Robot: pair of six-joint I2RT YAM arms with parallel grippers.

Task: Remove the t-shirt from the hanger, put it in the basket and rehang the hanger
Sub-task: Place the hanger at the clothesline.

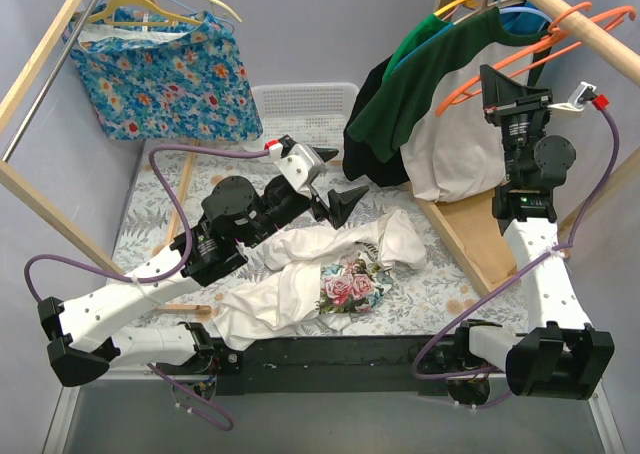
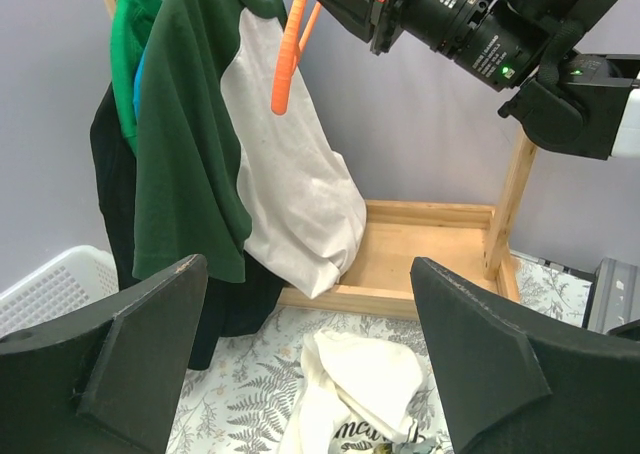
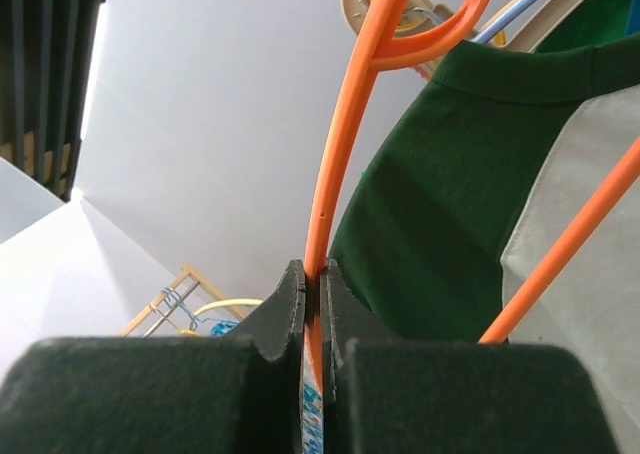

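The green and white t-shirt (image 1: 450, 114) hung from the wooden rail (image 1: 615, 54) on the right, above the bench (image 1: 150, 214). An orange hanger (image 3: 336, 134) sat at its neck. The right tool (image 3: 312, 284) was squeezed tight on the thin orange bar. The left tool (image 1: 340, 179) was wide apart and held nothing. It was high over a white shirt with roses (image 1: 330, 264) that lay crumpled on the bench.

The left arm (image 1: 130, 299) and right arm (image 1: 540, 269) are wearing white shells over black joints. Purple cables (image 1: 160, 152) are running along both. The left gripper (image 2: 308, 269) is showing black wedge-shaped fingers (image 2: 120, 364). A green light (image 2: 505, 71) is glowing on the right arm.
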